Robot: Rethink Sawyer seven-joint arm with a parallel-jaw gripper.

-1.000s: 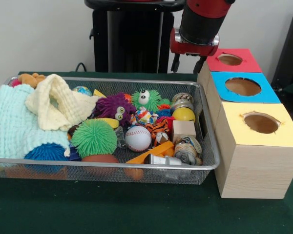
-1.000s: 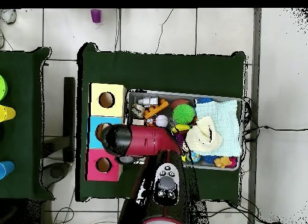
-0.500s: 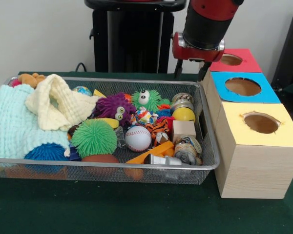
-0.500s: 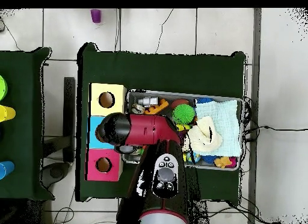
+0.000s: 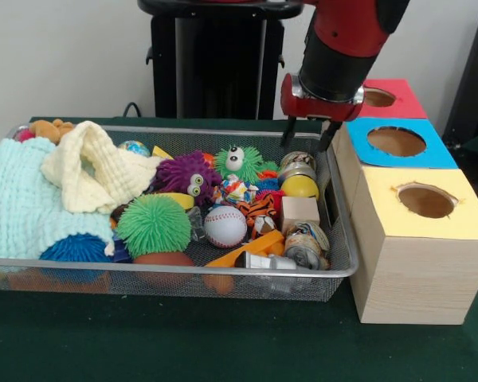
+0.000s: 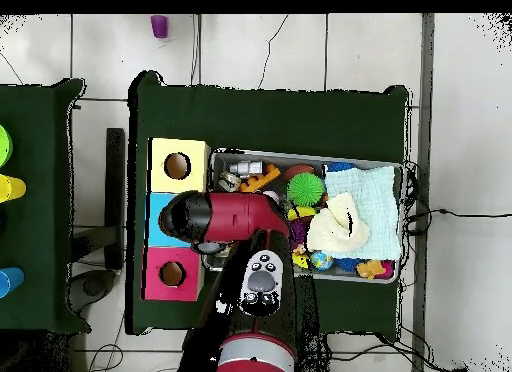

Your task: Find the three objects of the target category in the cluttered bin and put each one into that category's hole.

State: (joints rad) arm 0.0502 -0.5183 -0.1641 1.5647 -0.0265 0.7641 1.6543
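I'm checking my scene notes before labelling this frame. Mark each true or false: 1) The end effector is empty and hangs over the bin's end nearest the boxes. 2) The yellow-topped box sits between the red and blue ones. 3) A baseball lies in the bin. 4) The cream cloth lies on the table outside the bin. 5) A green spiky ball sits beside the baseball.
1) True: the end effector is open, holding nothing, above the mesh bin.
2) False: the blue box is in the middle, between the red box and the yellow box.
3) True: the baseball.
4) False: the cream cloth lies inside the bin.
5) True: the green spiky ball.
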